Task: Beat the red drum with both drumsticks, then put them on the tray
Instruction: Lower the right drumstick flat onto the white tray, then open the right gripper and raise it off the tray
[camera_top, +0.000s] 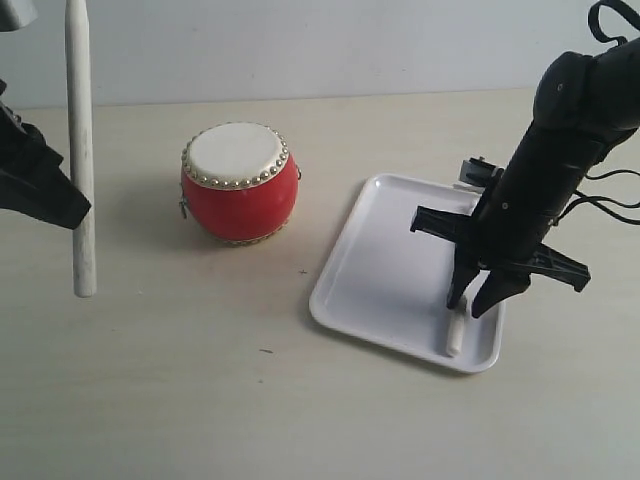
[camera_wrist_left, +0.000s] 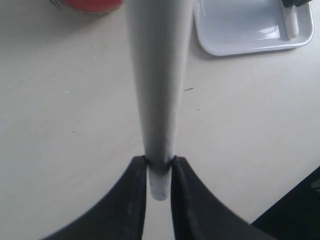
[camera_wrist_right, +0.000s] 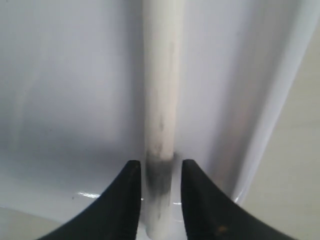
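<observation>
We are finding the left gripper (camera_wrist_left: 159, 167) clenched on the first drumstick (camera_top: 80, 150) near one end. The stick is standing nearly upright at the 9 o'clock side of the exterior view, well apart from the red drum (camera_top: 240, 195). The drum is sitting upright on the table (camera_top: 200, 400), at 11 o'clock from the view's centre. The tray (camera_top: 385, 270) is lying at 4 o'clock from the drum, not touching it. The second drumstick (camera_wrist_right: 160, 100) is lying flat in the tray, just beside its 3 o'clock rim. The right gripper (camera_top: 472, 300) is straddling this stick with its grip released, and a slim gap is showing at each finger.
</observation>
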